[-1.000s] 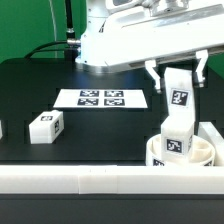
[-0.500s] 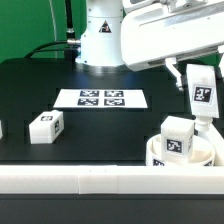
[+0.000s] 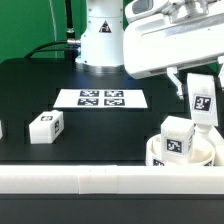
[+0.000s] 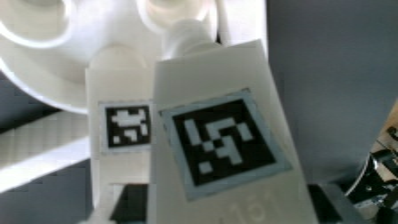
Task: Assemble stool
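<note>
- The held leg point(image 3: 203, 102) is a small, white, blocky plastic piece. It hangs tilted in the air, above and just beside the seat point(image 3: 153, 150), toward the exterior view's right. A square black-and-white tag sits on its flat face.
- My end effector point(image 3: 200, 84) is clamped on that leg near its upper end, one finger on each side.
- The standing leg point(image 3: 177, 137) rises upright from the seat, its tag facing the exterior camera. In the wrist view it sits close behind the held one.
- The seat is a thick round white disc, smooth and matte, resting on the counter point(image 3: 40, 85) against the rail point(image 3: 100, 182).
- The loose leg point(image 3: 45, 127) lies on its side, well apart from the seat, toward the exterior view's left.
- I count three legs and one seat.
- The counter is black and flat, and the rail is long and white.
- The marker board point(image 3: 102, 98) is thin and flat, and carries four tags.
</note>
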